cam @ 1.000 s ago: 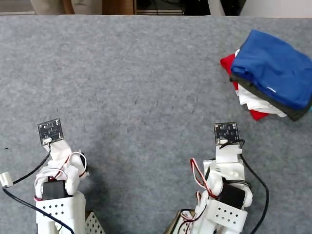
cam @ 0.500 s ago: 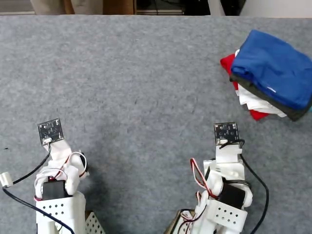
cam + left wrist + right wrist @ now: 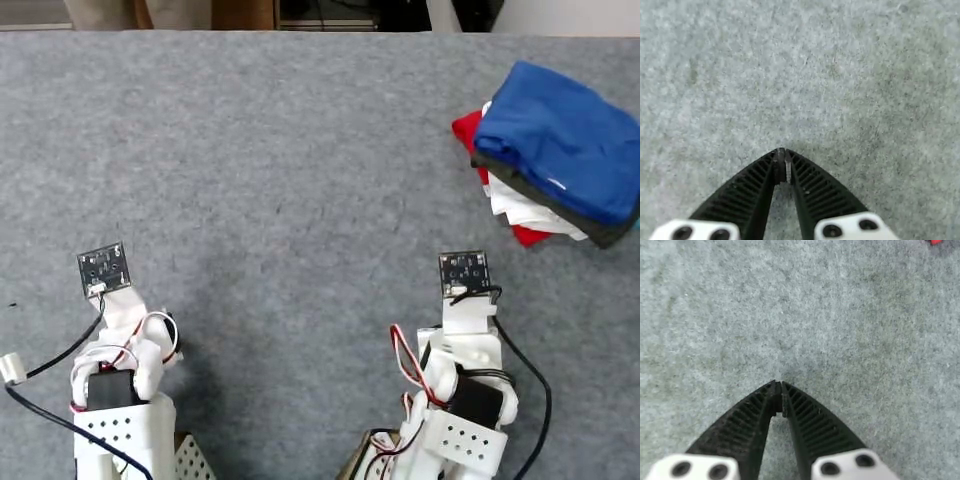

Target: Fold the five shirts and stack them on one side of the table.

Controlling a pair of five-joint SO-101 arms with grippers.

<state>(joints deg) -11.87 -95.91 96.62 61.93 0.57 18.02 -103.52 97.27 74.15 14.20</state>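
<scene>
A stack of folded shirts (image 3: 555,150) lies at the table's far right: a blue shirt (image 3: 560,135) on top, then dark, white and red layers under it. A scrap of the red shirt (image 3: 936,242) peeks in at the edge of the right wrist view. Both arms sit folded back at the near edge, well away from the stack. My left gripper (image 3: 781,155) is shut over bare grey felt, its black ribbed fingers (image 3: 747,187) meeting at the tips. The right gripper (image 3: 778,387) is shut the same way, holding nothing.
Grey felt table (image 3: 280,170) stretches across the middle and left. The left arm base (image 3: 115,400) and the right arm base (image 3: 460,400) with loose cables occupy the near edge. Furniture and a person's legs stand beyond the far edge.
</scene>
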